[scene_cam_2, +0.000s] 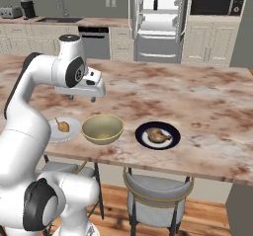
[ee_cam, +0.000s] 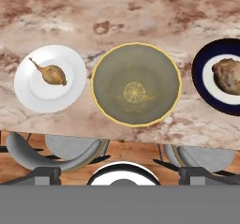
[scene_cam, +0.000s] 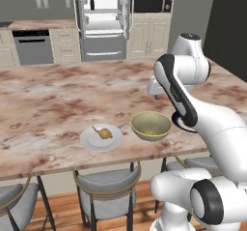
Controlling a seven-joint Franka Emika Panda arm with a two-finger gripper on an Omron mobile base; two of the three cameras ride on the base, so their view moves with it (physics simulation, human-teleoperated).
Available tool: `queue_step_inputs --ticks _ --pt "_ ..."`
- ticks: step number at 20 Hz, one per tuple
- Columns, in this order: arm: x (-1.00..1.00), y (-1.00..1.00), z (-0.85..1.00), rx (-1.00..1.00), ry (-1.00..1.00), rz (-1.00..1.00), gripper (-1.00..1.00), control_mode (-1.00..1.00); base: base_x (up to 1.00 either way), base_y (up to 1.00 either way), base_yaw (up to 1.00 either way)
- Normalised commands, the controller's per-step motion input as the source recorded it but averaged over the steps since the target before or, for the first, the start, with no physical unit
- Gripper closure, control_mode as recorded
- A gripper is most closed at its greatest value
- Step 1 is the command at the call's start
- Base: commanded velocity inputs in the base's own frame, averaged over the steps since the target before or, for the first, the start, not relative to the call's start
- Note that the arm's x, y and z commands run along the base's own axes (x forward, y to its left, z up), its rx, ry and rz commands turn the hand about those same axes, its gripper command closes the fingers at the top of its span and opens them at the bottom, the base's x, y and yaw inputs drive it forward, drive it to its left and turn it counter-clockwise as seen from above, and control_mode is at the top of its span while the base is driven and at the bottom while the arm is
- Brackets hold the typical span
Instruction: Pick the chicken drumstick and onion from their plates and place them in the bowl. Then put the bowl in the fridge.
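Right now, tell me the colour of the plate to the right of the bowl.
The plate right of the bowl has a dark navy rim and white centre, clearest in the hand view.

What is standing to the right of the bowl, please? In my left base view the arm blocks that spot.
Observer: A dark blue plate stands there, apart from the bowl, with a browned piece of food on it.
Operator: Thank you. Could you tell me whether the gripper is open?
Observer: Yes. In the right base view the gripper hangs open above the counter, high over the bowl, holding nothing.
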Motion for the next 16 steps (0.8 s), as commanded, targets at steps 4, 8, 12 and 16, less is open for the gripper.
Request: queue_step_inputs --ticks 4,8,12,16 --pt "0.0 0.0 0.0 0.0 0.0 0.0 -1.0 -1.0 0.0 0.0 0.0" --pt "-0.04 0.0 0.0 -0.02 -0.03 0.01 -1.0 -1.0 0.0 0.0 0.0" --pt "0.04 -0.11 -0.07 -0.01 -0.01 0.02 -1.0 -1.0 0.0 0.0 0.0" --pt "0.12 -0.53 0.0 0.05 0.0 0.11 -1.0 -1.0 0.0 0.0 0.0"
